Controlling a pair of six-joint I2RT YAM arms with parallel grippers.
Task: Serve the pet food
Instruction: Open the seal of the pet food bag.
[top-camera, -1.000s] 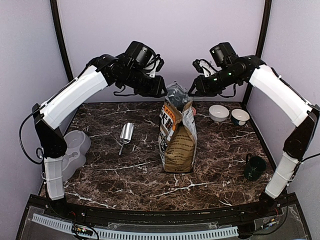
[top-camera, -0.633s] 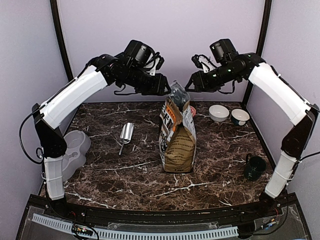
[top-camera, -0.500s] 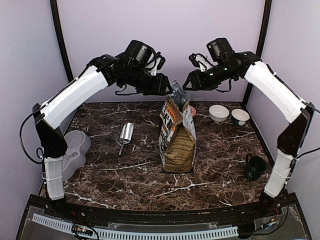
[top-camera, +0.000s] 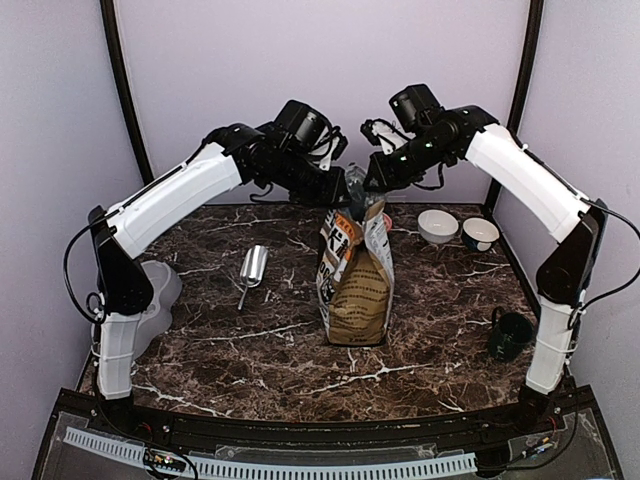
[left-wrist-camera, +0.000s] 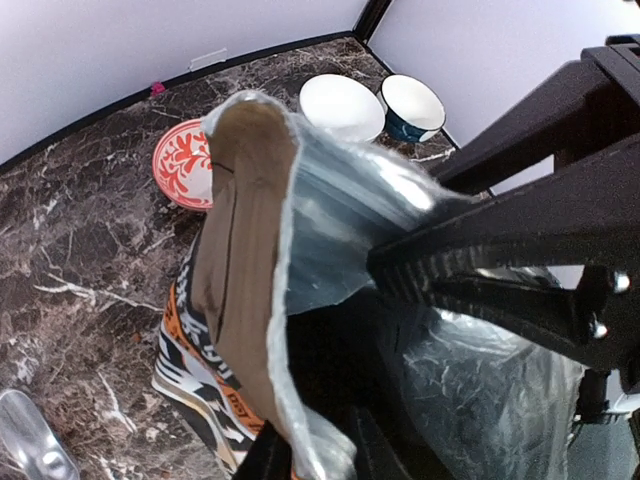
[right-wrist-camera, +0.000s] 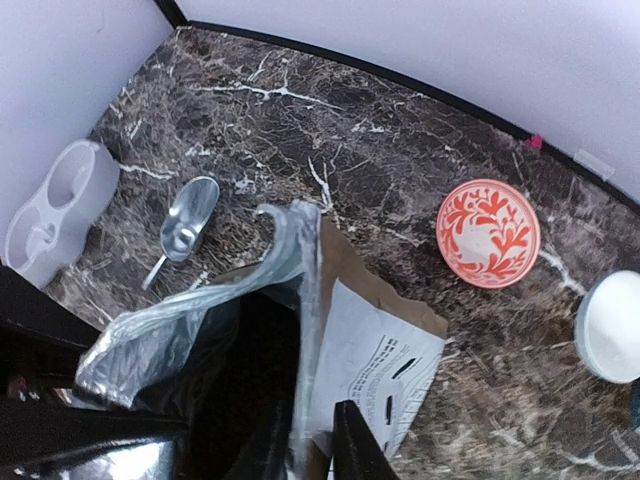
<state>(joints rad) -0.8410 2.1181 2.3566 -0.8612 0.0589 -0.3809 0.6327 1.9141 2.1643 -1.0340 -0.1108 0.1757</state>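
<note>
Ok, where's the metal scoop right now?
Top view: the scoop lies on the table, left of the upright food bag, between it and the grey double bowl at the left edge.

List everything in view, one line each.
dog-food bag: one, brown and orange, upright at table centre, top open
scoop: one, silver, left of bag
double bowl: one, grey, left table edge
patterned bowl: one, red and white, behind bag
white bowl: one, back right
blue bowl: one, white inside, beside white bowl
mug: one, dark green, front right
table: one, dark marble
left gripper: black, shut on bag rim
right gripper: black, shut on bag rim
</note>
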